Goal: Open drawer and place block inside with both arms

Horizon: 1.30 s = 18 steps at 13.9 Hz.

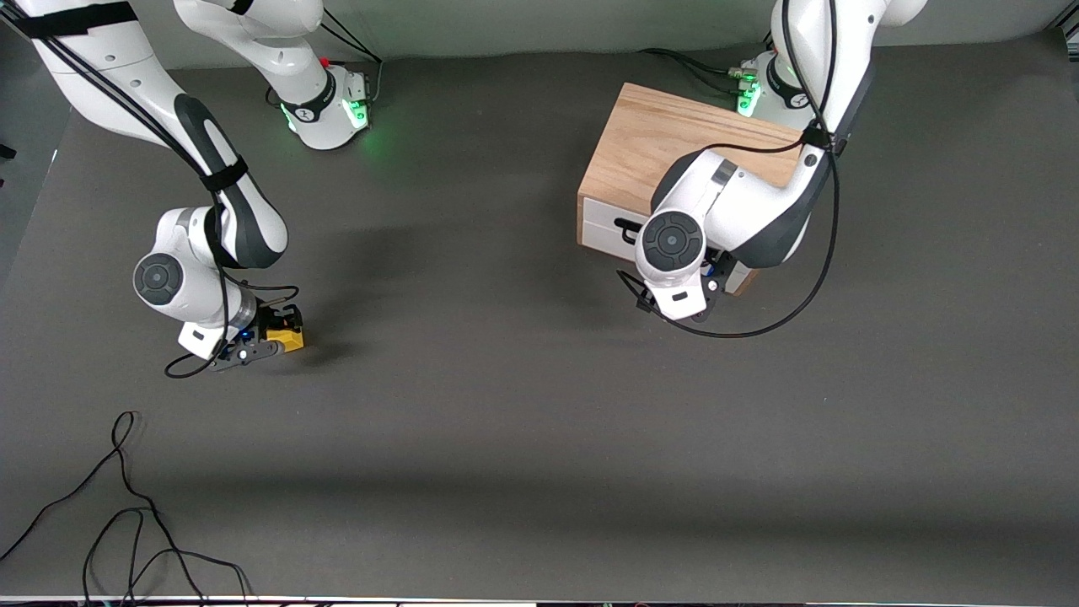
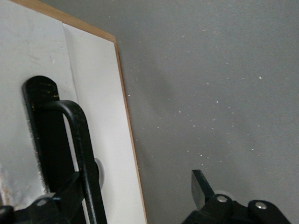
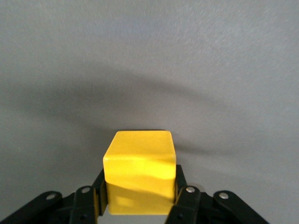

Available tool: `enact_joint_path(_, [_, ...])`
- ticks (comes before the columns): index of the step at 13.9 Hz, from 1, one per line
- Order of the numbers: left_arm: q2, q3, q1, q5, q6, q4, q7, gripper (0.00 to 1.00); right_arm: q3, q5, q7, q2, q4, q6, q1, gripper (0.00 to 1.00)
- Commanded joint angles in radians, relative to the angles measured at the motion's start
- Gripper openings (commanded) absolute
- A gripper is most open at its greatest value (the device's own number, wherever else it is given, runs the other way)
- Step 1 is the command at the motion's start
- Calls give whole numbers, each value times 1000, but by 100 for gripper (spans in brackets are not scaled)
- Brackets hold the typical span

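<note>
yellow block (image 3: 139,171) on table, drawer (image 1: 609,226) shut

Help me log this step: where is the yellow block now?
The yellow block sits between the fingers of the right gripper, low at the table toward the right arm's end, well away from the wooden box.

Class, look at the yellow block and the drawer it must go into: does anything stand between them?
Yes. The drawer is shut in the wooden box, so its white front blocks entry. The left pincer is at the handle. The table between is bare; the right pincer grips the block.
</note>
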Motion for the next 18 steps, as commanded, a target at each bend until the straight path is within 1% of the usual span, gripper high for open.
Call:
enact_joint_path(1, [61,5,-9,15,16,94,-21,100,0,58,-6,-75,24,-80,4,0])
enact_joint_path(4, [113,5,-9,18,16,165,-19,100,-1,120,-3,-139,84,-188,7,0])
enact_joint_path(7, [147,5,-9,18,16,220,-19,100,-3,123,-3,-188,177,-332,3,0])
enact_joint_path(11, [195,5,-9,30,18,292,-18,100,-20,121,-2,-218,375,-588,3,0])
enact_joint_path(13, [219,5,-9,40,18,322,-19,100,-20,121,15,-227,455,-682,3,0])
enact_joint_path(16, [261,6,-9,46,31,381,-19,100,-20,120,32,-242,551,-785,3,0])
enact_joint_path(17, [264,6,-8,46,62,385,-19,100,-21,118,37,-251,567,-803,1,0])
enact_joint_path(18, [264,6,-8,46,85,385,-19,100,-36,118,37,-265,576,-809,3,0])
